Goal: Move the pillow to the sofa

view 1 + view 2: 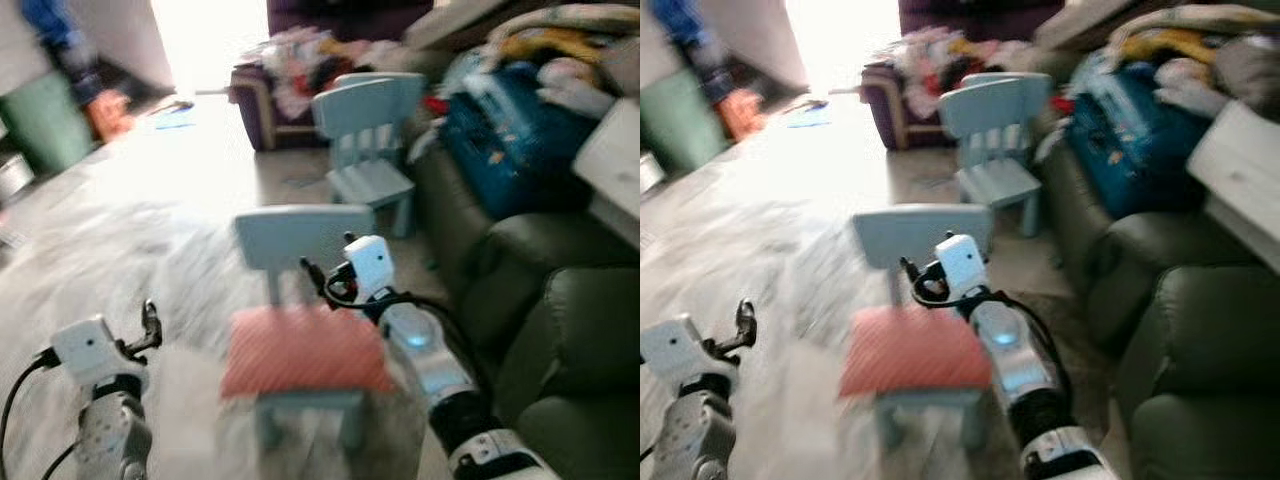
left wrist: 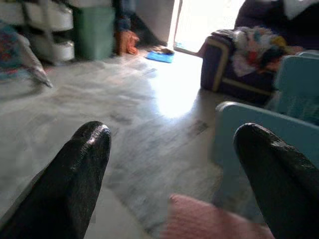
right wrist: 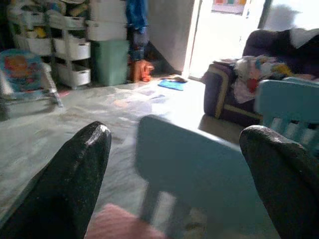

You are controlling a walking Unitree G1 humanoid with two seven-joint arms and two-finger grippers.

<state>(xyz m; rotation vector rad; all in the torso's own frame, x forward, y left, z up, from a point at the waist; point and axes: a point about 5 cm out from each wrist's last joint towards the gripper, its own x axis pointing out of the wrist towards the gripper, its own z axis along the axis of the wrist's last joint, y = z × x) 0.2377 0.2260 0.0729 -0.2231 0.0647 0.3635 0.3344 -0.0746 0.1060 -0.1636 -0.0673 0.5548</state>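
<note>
A flat pink-red pillow [image 1: 303,350] lies on the seat of a small light-blue child's chair [image 1: 300,235] right in front of me. My right gripper [image 1: 325,275] hovers at the pillow's far right corner, beside the chair back, open with nothing between its fingers [image 3: 75,174]. My left gripper [image 1: 150,325] is low at the left, apart from the chair and also open; in its wrist view the pillow's edge [image 2: 209,221] lies ahead between the fingers [image 2: 75,179]. The dark green sofa [image 1: 520,300] runs along the right.
A second blue chair [image 1: 365,130] stands further back by the sofa. A blue bag [image 1: 510,130], blankets and a white box [image 1: 615,160] are piled on the sofa. A purple armchair [image 1: 290,80] holds clothes. Hanging clothes [image 1: 60,50] and a green bin [image 1: 45,120] are far left.
</note>
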